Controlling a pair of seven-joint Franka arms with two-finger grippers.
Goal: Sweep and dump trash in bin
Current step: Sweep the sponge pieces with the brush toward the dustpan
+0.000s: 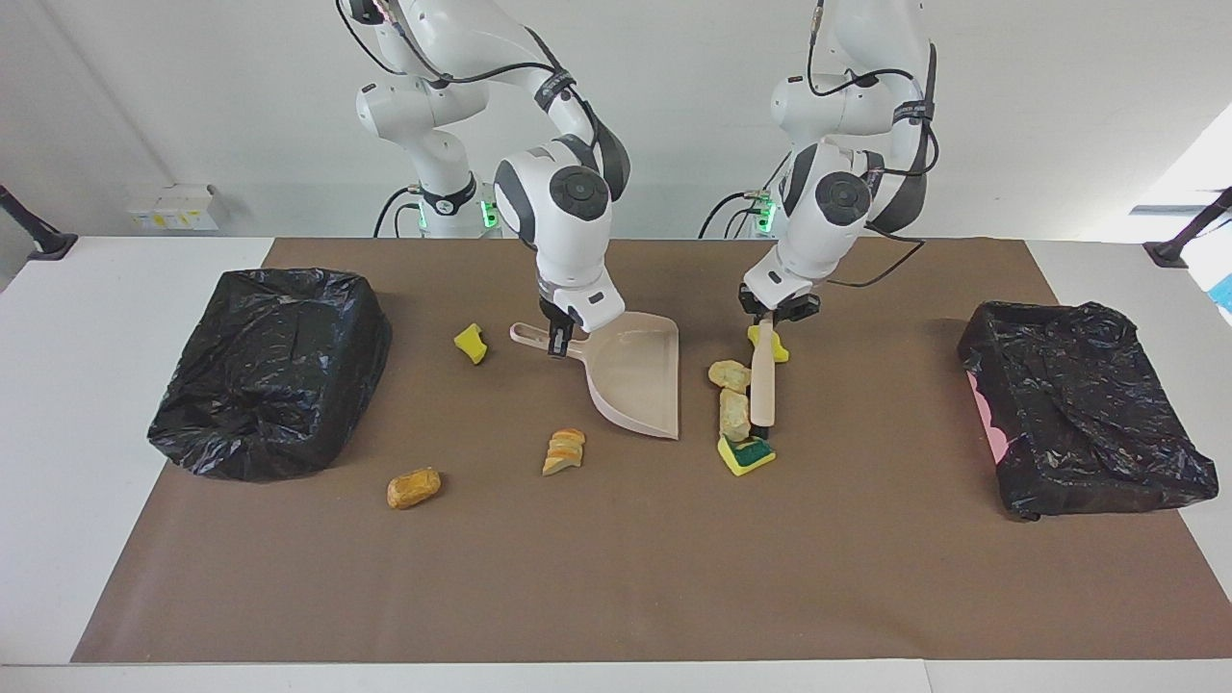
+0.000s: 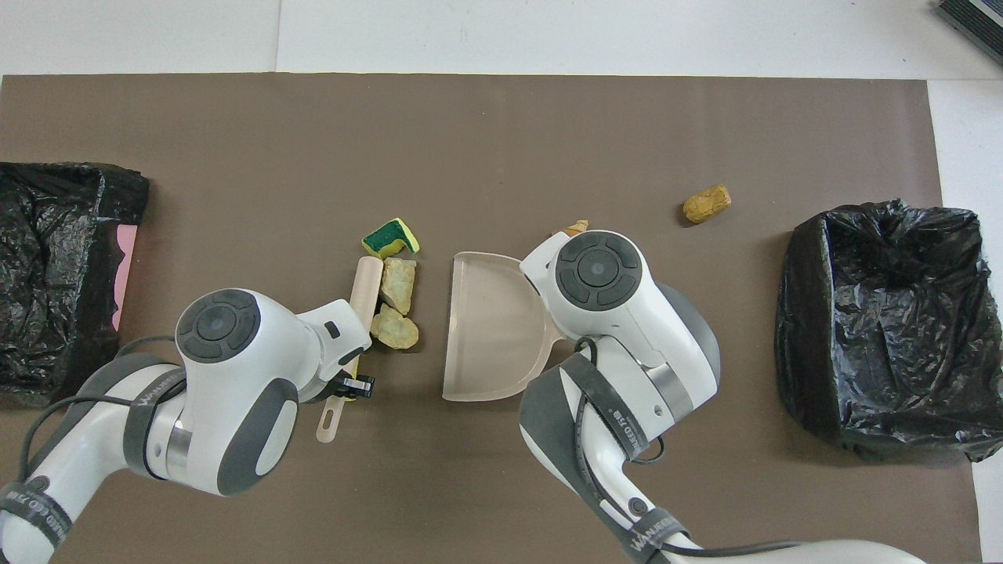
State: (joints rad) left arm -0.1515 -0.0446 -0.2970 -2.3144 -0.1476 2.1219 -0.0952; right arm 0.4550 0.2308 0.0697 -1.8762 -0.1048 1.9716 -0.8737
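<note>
left gripper pinching brush handle | trash between brush and dustpan mouth | brush's long axis parallel to dustpan lip | right gripper clamped on dustpan handle

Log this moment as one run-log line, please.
left gripper: shut on brush, three trash bits at dustpan mouth | right gripper: shut on dustpan handle | bins: nothing dumped yet

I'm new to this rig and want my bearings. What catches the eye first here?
Mid-table, the left gripper is shut on a brush lying against a row of trash, facing the dustpan that the right gripper holds by its handle. A black-lined bin sits at each end.
</note>
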